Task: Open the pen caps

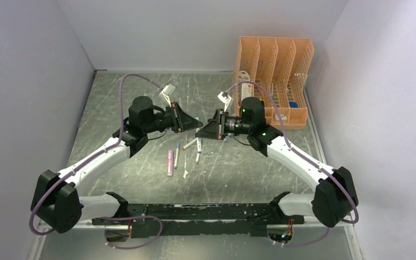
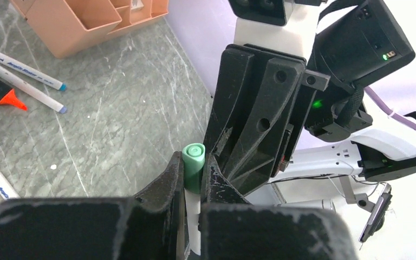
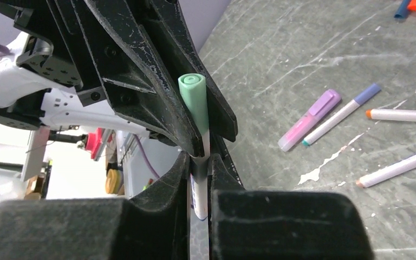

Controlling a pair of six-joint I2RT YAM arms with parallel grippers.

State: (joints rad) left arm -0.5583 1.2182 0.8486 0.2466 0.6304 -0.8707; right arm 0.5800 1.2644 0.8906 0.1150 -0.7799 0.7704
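1. Left gripper (image 2: 194,174) is clenched on the green cap (image 2: 193,157). Right gripper (image 3: 199,162) is clenched on the white barrel of the held pen (image 3: 197,187), just below the cap. The two sets of fingers crowd each other, close to touching.
2. Location: the held pen is up off the table (image 1: 238,173), mid-scene between the two arms, cap end towards the back. Loose pens lie on the table below, a little nearer.
3. Risk A (judgement): the cap is smooth and round, and its top stands clear of the left fingers. On a pull they could slide off and leave it seated.
4. Risk B: the barrel is slim and slick. If the cap fits tightly, the barrel may slip through the right grip instead of the cap coming away.
5. Risk C: a pull off the pen's axis could cock the cap and jam it, or knock the crowded fingers together.
6. Risk D: a sudden release could drop either part onto the pink-purple highlighter (image 1: 170,162) and its neighbours, scattering them.
7. Appearance: the cap is mint green, short and cylindrical, with a recessed ring on its end face. It looks fully seated, with no gap visible at the join. The barrel is white with small blue print, and its far end shows beyond the fingers.
8. Orange organiser (image 1: 273,76) at far right, not involved.
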